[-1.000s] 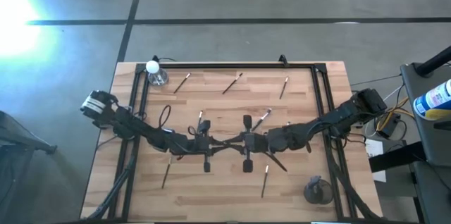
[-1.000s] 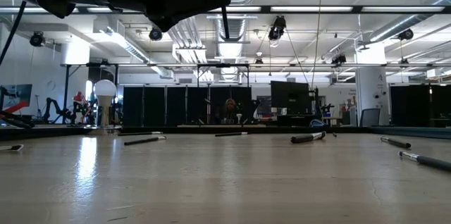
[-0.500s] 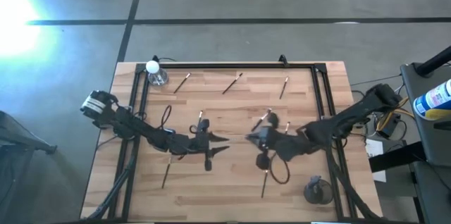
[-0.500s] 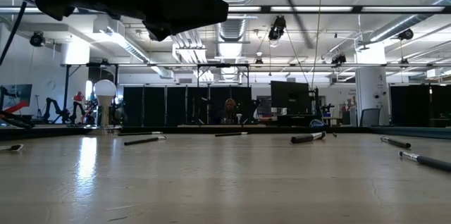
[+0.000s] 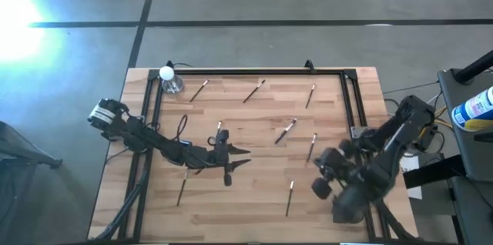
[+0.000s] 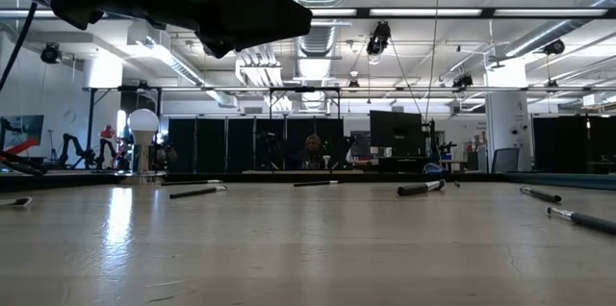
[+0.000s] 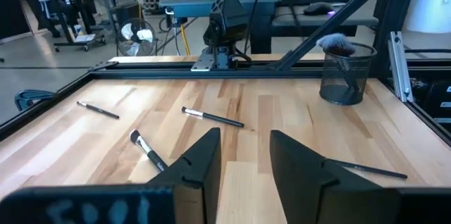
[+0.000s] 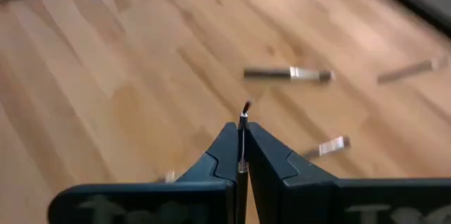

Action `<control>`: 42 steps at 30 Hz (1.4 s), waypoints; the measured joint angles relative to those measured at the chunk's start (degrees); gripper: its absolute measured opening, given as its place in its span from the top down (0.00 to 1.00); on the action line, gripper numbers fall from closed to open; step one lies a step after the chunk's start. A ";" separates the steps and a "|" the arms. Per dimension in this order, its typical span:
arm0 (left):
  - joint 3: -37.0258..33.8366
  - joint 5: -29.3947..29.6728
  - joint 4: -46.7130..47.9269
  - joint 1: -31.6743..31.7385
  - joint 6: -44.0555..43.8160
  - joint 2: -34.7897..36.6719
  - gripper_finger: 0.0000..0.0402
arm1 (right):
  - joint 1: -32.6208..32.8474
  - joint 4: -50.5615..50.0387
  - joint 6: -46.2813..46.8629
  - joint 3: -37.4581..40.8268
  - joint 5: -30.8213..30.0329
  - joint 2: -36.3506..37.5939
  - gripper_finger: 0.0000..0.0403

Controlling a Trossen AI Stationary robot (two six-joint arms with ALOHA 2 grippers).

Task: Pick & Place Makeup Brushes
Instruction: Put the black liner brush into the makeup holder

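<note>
The right gripper (image 8: 241,164) has swung toward the mesh cup (image 7: 346,76), clamped on a brush (image 8: 243,136); the left gripper (image 7: 244,155) gapes empty mid-table.

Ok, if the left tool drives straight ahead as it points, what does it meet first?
Probably the right arm ahead of the open left tool; it should pass over the brushes, since it points nearly level.
</note>
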State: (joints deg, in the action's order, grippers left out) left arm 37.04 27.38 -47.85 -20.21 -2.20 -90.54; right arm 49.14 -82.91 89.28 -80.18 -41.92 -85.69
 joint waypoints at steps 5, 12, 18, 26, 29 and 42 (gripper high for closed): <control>0.00 -0.03 0.37 0.00 0.02 0.02 0.71 | 6.41 -5.66 10.23 -3.95 4.52 -4.28 0.97; 0.00 -0.07 1.77 0.00 0.04 0.02 0.71 | 14.42 -7.14 16.79 -7.77 8.29 -9.89 0.97; 0.00 -0.07 2.18 0.02 0.20 0.04 0.71 | 18.46 -7.13 20.66 -10.06 8.02 -11.94 0.97; -0.12 -0.06 2.82 0.02 0.16 0.04 0.71 | 19.77 -7.10 25.48 -5.99 8.89 -13.97 0.97; -0.47 -0.07 2.93 0.03 0.15 0.04 0.71 | 20.68 -7.14 28.26 -4.18 9.17 -14.54 0.97; -0.64 -0.07 2.93 0.39 0.20 0.04 0.71 | 24.81 -7.11 35.87 -2.63 10.94 -18.22 0.97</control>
State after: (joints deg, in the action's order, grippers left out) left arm 36.40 27.31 -44.93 -19.81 -2.00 -90.50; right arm 73.95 -90.02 125.14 -82.81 -30.98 -103.90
